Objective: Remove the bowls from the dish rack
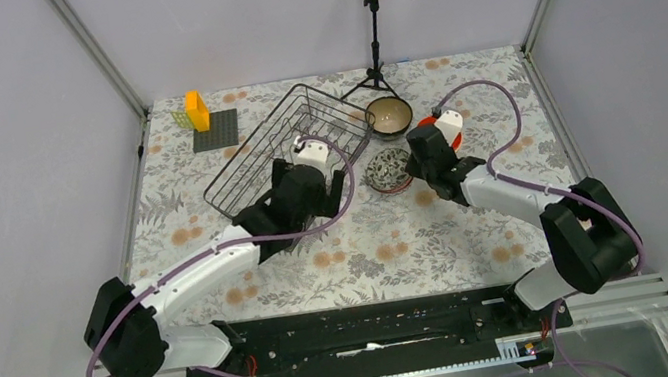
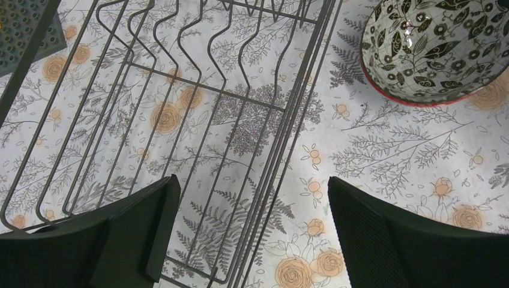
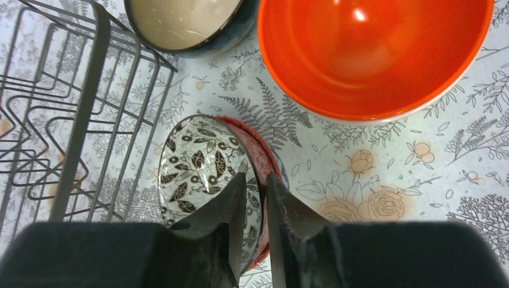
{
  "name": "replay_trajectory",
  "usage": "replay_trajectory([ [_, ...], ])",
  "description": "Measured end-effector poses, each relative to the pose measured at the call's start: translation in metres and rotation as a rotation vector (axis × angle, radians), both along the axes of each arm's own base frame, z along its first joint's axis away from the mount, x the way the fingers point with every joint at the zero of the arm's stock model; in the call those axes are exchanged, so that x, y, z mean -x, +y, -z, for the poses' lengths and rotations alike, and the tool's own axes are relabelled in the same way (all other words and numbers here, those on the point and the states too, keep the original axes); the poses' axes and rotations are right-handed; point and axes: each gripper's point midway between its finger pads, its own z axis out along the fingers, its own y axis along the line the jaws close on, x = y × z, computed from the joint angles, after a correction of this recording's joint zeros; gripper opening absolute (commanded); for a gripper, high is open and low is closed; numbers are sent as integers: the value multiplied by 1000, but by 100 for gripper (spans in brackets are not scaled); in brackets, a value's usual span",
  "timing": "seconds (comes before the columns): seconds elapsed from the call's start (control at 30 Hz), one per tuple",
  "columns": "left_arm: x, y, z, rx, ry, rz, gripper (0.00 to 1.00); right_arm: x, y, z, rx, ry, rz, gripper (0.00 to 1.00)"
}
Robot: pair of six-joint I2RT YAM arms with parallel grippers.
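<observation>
The right pincer [image 3: 255, 180] was clamped on the rim of the patterned bowl [image 3: 198, 174], one finger inside against the black-and-white leaf pattern, the other on the red outer wall. Whether that bowl rested on the worktop [image 3: 384, 162] or hung just clear of it could not be told. Just ahead of this pincer and to its right the orange bowl [image 3: 372, 54] sat upright on the worktop, near the patterned bowl but apart from it. Ahead and a little to its left stood the teal bowl [image 3: 180, 21], beige inside upward, just beside a corner of the dish rack [image 3: 84, 108], whose wire wall ran along the pincer's left side.

The left pincer [image 2: 252, 192] hung with its fingers spread wide, gripping nothing. It straddled the rack's right-hand wall from above, its left finger over the rack's floor wires, its right finger over the worktop outside it. Ahead and to its right lay the patterned bowl, outside the rack. Farther ahead to its left, beyond the rack, the dark square plate [image 1: 215, 129] lay flat with the yellow-orange block [image 1: 196, 109] standing at its far edge. Farthest ahead of both pincers, a black stand [image 1: 375, 40] rose from the worktop's back edge.
</observation>
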Motion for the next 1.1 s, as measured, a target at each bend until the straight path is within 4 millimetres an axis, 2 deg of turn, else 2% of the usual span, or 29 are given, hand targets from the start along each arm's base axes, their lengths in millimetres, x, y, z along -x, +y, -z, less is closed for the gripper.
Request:
replay_trajectory([
  [0.23,-11,-7,13,-38,27,-9,84,-8,3,-7,-17,-39,2,32],
  [0.4,-16,-6,25,-68,52,-18,76,-8,1,-8,-3,-41,-6,60],
  [0.57,-22,-6,25,-68,57,-26,64,-7,-2,-24,6,-80,-7,61],
  [0.67,-26,-9,25,-69,58,-27,62,-7,-3,-37,0,-111,-12,60],
  [0.83,-27,-10,33,-87,74,-25,57,-5,-5,-46,6,-133,-22,61],
  [0.93,-28,-11,39,-97,86,-22,42,-2,-7,-48,12,-137,-27,61],
  [1.1,-29,-17,45,-97,105,-7,2,2,-9,-51,23,-139,-35,60],
])
